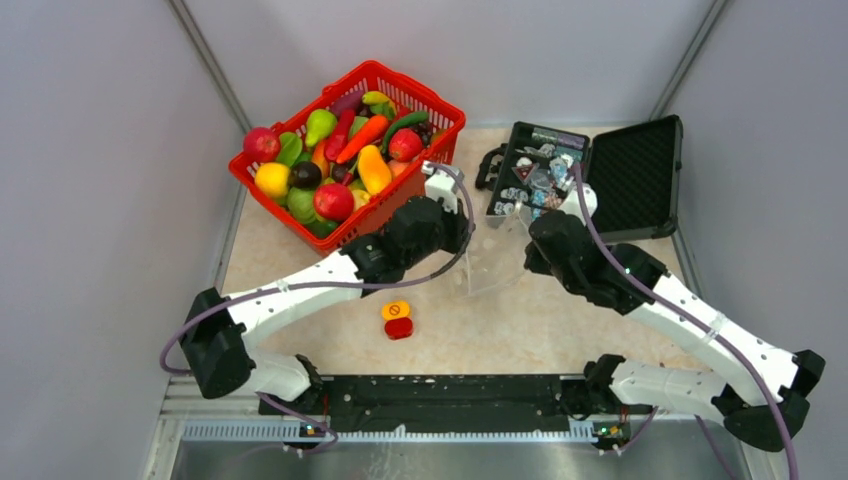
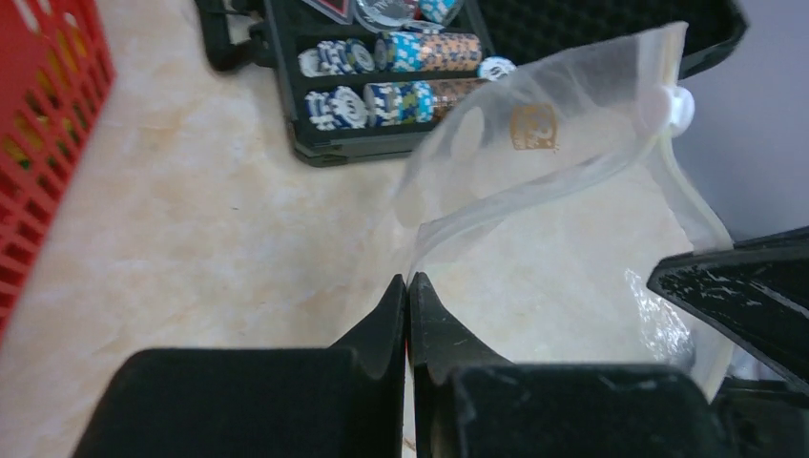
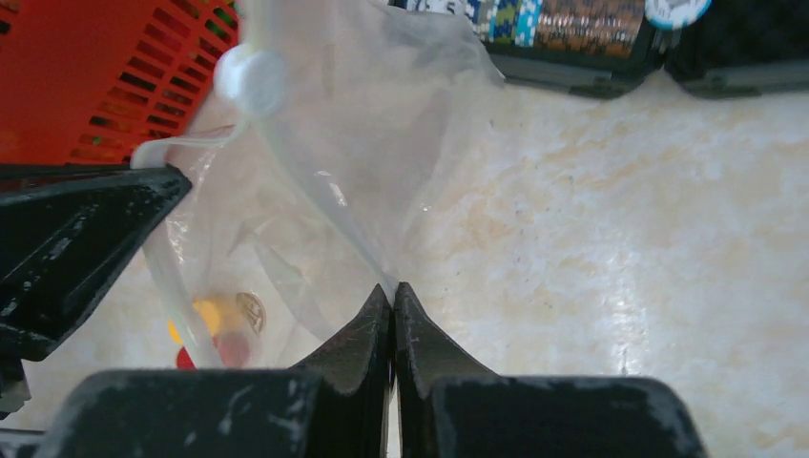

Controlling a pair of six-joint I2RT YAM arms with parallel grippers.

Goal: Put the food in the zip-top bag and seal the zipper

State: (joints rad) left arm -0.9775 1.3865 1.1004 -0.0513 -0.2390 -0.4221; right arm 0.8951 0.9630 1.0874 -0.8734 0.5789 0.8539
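you've got the left gripper (image 2: 408, 288) and right gripper (image 3: 393, 292) both pinched on the zip-top bag (image 1: 495, 258) at 12 o'clock, food (image 1: 333, 200) up at 11, so yanking apart could slip the thin film.

Overhead I can't see the tips of left claw (image 2: 408, 282) or right claw (image 3: 393, 289) (wrists cover them); zip-top bag (image 1: 495, 265) between them barely reads. Left of right claw, button block (image 3: 215, 331) blurs through plastic. Red basket (image 2: 38, 143), far left of left claw, is cropped.

Plain pale grey walls (image 1: 90, 150) enclose a beige marbled tabletop (image 1: 500, 330) under even, soft light.
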